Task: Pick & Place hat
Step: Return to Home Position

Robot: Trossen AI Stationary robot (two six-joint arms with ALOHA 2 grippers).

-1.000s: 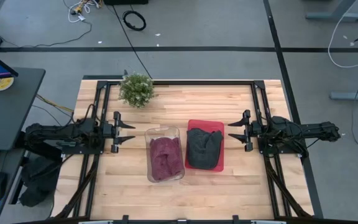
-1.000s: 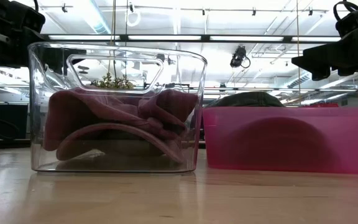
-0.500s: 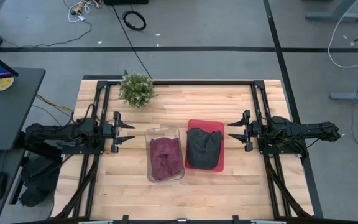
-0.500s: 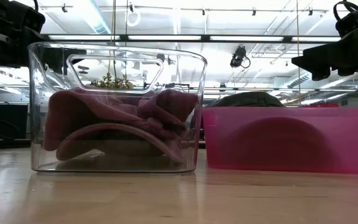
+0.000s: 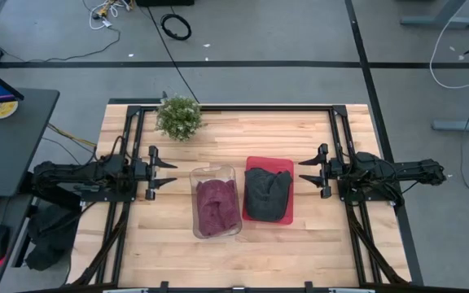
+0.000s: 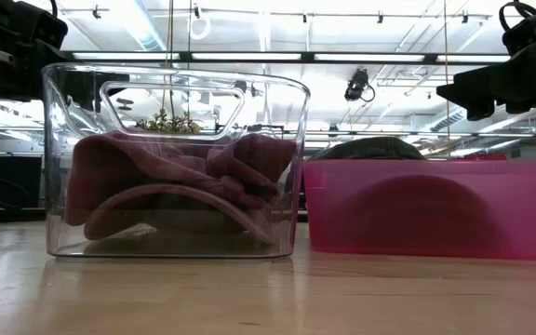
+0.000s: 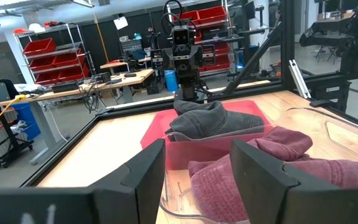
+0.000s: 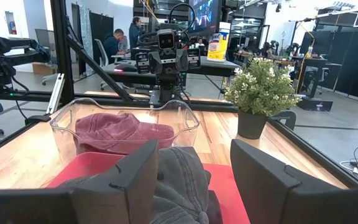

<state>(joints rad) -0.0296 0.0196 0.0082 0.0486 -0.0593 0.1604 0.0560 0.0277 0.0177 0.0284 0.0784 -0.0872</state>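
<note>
Across the worktop (image 5: 243, 134), step: sorting looks finished; both arms sit drawn back at the side rails, so the homing step seems all but complete.
Left hand (image 5: 169, 172): middle left of the high view, fingers spread, holding nothing, pointing toward the bins.
Transparent bin (image 5: 215, 169): centre, just left of the red one; red caps (image 5: 216, 207) are heaped inside, a brim curling along the bottom; how many I cannot tell.
Red bin (image 5: 267, 161): just beside it; black caps (image 5: 267, 194) mound above its rim.
Right hand (image 5: 304, 172): middle right, fingers spread, empty.
Next move: probably none beyond settling; no cap lies loose on the wood.
</note>
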